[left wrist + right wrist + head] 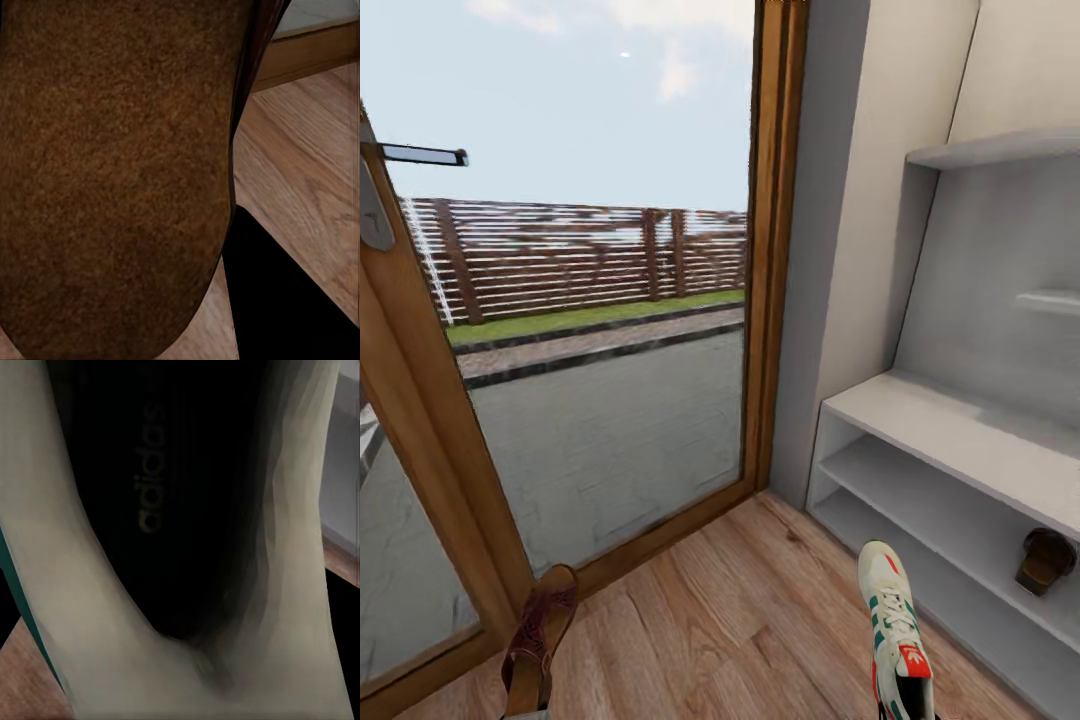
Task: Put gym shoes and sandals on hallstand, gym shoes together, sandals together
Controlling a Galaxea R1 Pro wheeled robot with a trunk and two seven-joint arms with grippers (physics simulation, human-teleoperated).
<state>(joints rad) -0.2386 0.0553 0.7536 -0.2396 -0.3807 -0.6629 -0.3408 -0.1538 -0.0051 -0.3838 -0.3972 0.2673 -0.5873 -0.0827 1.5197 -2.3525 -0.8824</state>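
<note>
A brown sandal (540, 630) is showing at the lower left of the head view, toe pointing up toward the glass door (590, 400), and a white gym shoe (895, 640) with green stripes is showing at the lower right, close to the hallstand (950, 430). Both seem to be riding above the corridor floor (740, 620), probably carried one by each arm, with black fingers showing beside them in the wrist views. In the left wrist view the sandal's tan insole (112, 172) is sitting right against the lens; in the right wrist view the gym shoe's dark inner sole (157, 502) is doing the same. So I cannot tell how far either tool is spread or whether it is truly clamping its shoe. A second sandal (1046, 560) is already resting on the rack's upper open shelf. The step in hand looks like carrying the shoes to the rack. Next, the carried sandal needs setting beside its mate on that shelf, with the gym shoe placed where its partner can join it.
</note>
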